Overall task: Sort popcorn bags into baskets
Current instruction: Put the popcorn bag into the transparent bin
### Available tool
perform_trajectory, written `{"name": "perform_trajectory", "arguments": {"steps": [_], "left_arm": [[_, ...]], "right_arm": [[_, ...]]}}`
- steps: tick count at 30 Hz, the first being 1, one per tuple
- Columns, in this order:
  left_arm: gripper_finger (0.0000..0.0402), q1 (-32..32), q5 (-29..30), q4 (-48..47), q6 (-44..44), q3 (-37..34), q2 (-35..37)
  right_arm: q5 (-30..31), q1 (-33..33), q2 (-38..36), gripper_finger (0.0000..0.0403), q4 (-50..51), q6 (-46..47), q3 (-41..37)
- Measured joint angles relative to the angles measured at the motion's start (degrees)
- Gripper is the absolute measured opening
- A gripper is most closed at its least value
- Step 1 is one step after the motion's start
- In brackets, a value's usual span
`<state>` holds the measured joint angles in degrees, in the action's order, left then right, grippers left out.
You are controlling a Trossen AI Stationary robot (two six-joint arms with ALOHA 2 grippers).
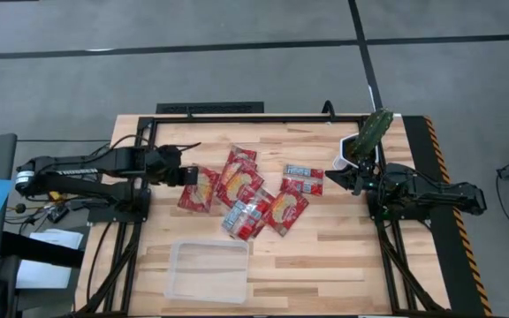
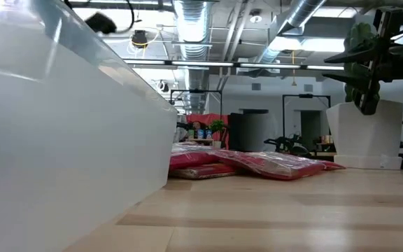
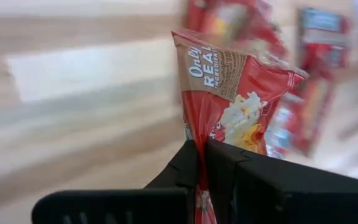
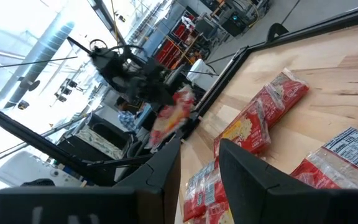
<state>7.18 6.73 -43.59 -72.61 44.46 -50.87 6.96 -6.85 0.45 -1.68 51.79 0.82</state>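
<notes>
Below me the wooden table carries the clear basket near its front edge, empty, just in front of the pile of popcorn bags at the centre. My left gripper has its fingers pinching one bag by a thin edge, beside the pile. My right gripper waits spread near the white bowl. That shallow pinch could slip if I swing fast toward the basket.

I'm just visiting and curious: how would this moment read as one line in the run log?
left gripper: shut on popcorn bag, lifted | right gripper: open, waiting by white bowl | clear tray: no bags inside
</notes>
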Motion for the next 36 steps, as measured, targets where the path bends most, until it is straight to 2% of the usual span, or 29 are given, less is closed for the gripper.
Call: {"name": "perform_trajectory", "arguments": {"steps": [5, 11, 17, 20, 27, 31, 36], "left_arm": [[0.0000, -9.08, 3.07, -0.67, -10.01, 1.89, -0.17], [0.0000, -23.73, 8.23, -0.34, -24.97, 1.93, -2.27], [0.0000, -38.22, 13.34, 0.85, -41.03, 2.99, -7.63], [0.0000, -43.52, 14.83, 0.46, -45.90, 5.47, -11.34], [0.0000, -51.20, 14.47, -2.92, -53.43, 12.25, -22.04], [0.0000, -53.70, 14.12, -3.93, -58.69, 12.77, -26.53], [0.0000, -54.87, 12.49, -3.64, -59.52, 12.77, -30.38]], "right_arm": [[-0.02, 0.00, 0.00, 0.0134, -0.01, -1.23, -0.02], [-0.03, 0.00, 0.00, 0.0139, 0.00, -1.27, -0.02], [-0.17, 0.00, 0.00, 0.0134, -0.02, -1.28, -0.02], [-0.20, 0.00, 0.00, 0.0132, 0.10, -1.30, -0.02], [-0.24, 0.00, 0.00, 0.0138, 0.50, -1.29, -0.02], [-0.29, 0.00, 0.00, 0.0139, 0.90, -1.29, 0.00], [-0.35, 0.00, 0.00, 0.0133, 0.99, -1.28, 0.00]]}}
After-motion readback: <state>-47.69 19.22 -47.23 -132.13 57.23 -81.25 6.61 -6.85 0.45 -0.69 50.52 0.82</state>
